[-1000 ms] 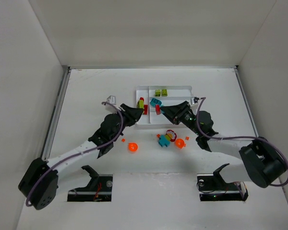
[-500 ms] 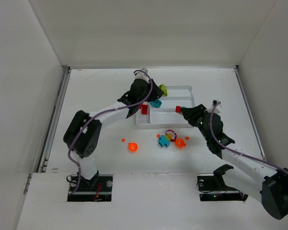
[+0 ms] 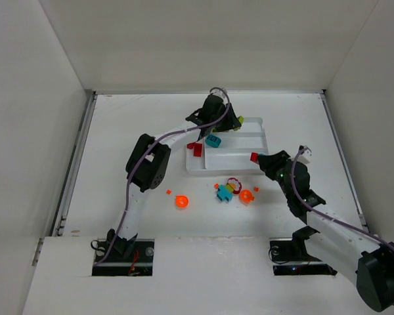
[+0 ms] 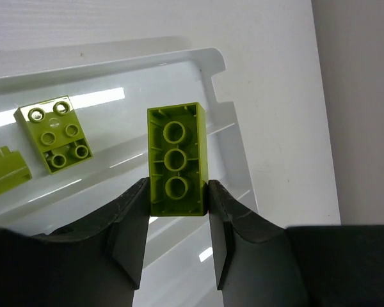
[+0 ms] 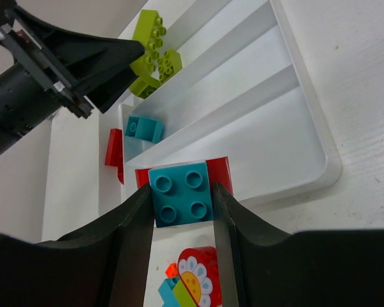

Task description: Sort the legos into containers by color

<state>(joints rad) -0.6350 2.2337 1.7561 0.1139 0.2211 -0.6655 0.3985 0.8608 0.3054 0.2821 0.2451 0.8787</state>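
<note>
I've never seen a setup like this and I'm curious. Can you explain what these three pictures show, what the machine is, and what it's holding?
These are two robot arms bolted to a white table. One picture looks down from above. The other two come from a small camera on each wrist. A white tray with long slots lies on the table, with loose legos in front of it. The left fingers pinch a yellow-green brick above the tray, where other yellow-green bricks already lie. The right fingers pinch a teal brick with a red one behind it, near the tray's front edge.
</note>
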